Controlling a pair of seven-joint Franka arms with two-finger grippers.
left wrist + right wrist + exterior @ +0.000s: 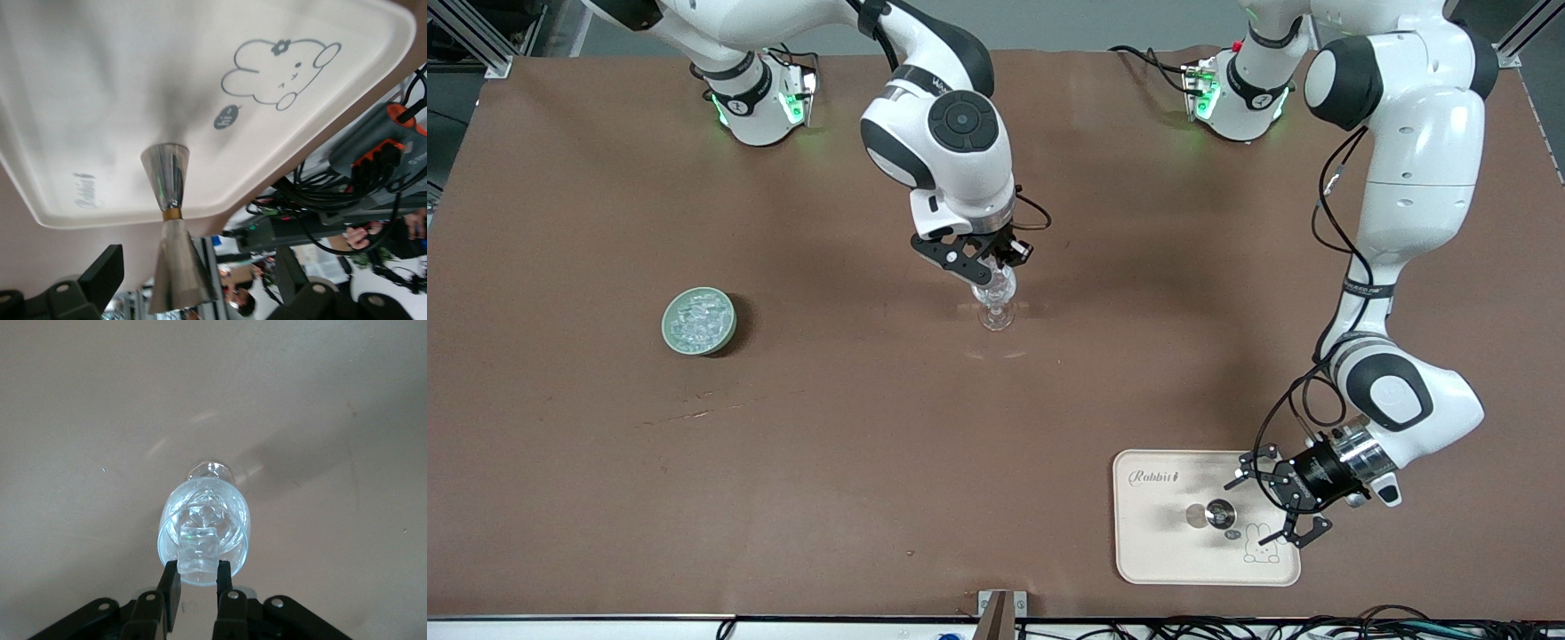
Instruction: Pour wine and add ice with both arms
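The white tray [1152, 551], printed "Rabbit" with a rabbit drawing, is set at about five o'clock on the table, and a metal jigger [1218, 513] stands on it. The left gripper [1279, 507] is seen spread wide at the tray's edge beside the jigger, gripping nothing. The green bowl [699, 321] at nine o'clock holds the ice [696, 318]. Over the glass [996, 302] at centre, the right gripper [989, 267] is clenched on an ice cube [198, 555], judged light, hard and slippery, best pinched across flat faces.
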